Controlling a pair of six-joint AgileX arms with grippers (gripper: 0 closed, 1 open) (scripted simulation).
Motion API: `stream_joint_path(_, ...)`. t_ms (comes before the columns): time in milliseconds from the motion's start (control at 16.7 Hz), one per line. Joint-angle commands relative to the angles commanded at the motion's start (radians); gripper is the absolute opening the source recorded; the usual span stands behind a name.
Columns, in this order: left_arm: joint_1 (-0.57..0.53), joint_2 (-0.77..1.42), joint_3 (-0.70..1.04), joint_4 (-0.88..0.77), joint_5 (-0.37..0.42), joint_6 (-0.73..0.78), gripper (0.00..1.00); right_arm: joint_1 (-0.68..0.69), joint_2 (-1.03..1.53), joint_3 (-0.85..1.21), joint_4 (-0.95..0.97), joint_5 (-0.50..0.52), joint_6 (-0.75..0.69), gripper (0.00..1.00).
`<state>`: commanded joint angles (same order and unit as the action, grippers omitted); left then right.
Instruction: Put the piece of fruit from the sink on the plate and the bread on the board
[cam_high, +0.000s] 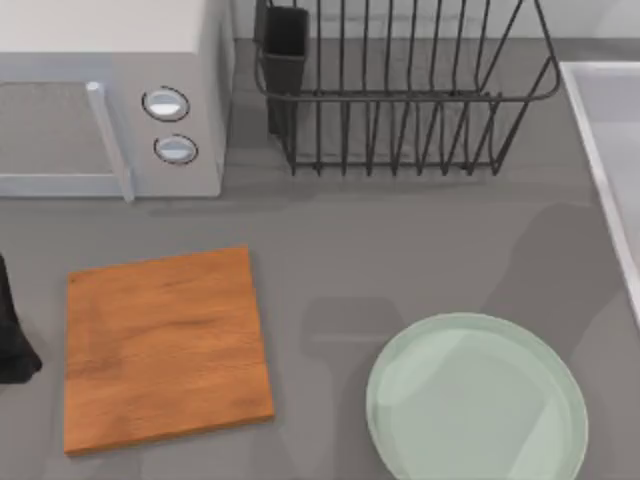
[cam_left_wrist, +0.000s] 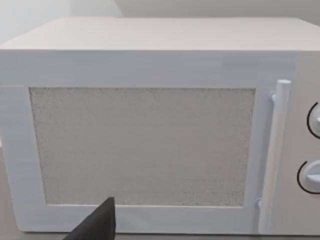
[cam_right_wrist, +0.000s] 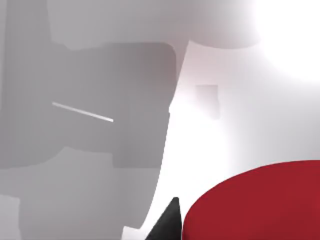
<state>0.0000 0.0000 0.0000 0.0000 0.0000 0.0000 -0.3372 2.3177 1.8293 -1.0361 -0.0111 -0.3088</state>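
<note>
The piece of fruit (cam_right_wrist: 255, 202), plain bright red, looms large and close in the right wrist view over the white sink (cam_right_wrist: 215, 150). My right gripper (cam_right_wrist: 172, 225) is shut on it, one dark finger against the fruit's side and the other hidden behind it. The pale green plate (cam_high: 476, 400) lies at the front right of the table and nothing lies on it. The orange-brown board (cam_high: 165, 350) lies at the front left, also bare. A strip of the sink's rim (cam_high: 610, 170) runs along the right edge. The bread is out of view. My left arm (cam_high: 12, 335) stays parked at the table's left edge.
A white microwave (cam_high: 110, 100) stands at the back left, its door shut, and faces the left wrist camera (cam_left_wrist: 145, 145). A black wire dish rack (cam_high: 400, 90) stands at the back centre. Grey countertop lies open between board and plate.
</note>
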Motion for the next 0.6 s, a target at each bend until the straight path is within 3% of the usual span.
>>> stream_joint_path(360,0.000,0.000,0.000,0.000,0.000,0.000,1.00,0.009,-0.011,0.005,-0.002,0.000,0.009,0.00)
stream_joint_path(600,0.000,0.000,0.000,0.000,0.000,0.000,1.00,0.111,-0.092,-0.020,-0.016,0.003,0.107,0.00)
